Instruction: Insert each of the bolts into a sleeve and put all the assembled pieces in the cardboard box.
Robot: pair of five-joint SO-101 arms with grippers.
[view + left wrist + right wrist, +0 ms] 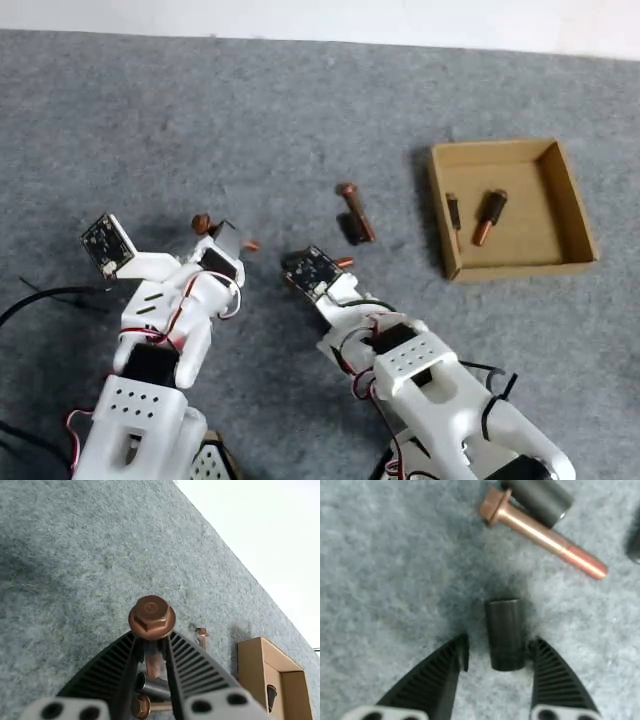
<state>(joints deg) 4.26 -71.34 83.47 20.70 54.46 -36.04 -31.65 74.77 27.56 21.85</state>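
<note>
My left gripper (152,640) is shut on the shaft of a copper bolt (151,617), whose hexagonal head sticks out past the fingertips. In the high view this gripper (216,238) hangs over the carpet at the left with the bolt (201,223) in it. My right gripper (500,641) is open, and a black sleeve (505,632) lies on the carpet between its fingers. Just beyond lie another copper bolt (540,535) and a second sleeve (537,497), touching each other. The cardboard box (565,195) at the right holds an assembled bolt and sleeve (489,215).
A thin dark piece (453,215) also lies in the box. A loose bolt (355,210) and sleeve (350,232) lie mid-carpet between the right arm and the box. Grey carpet (250,120) covers the table, and a white wall runs along the far edge.
</note>
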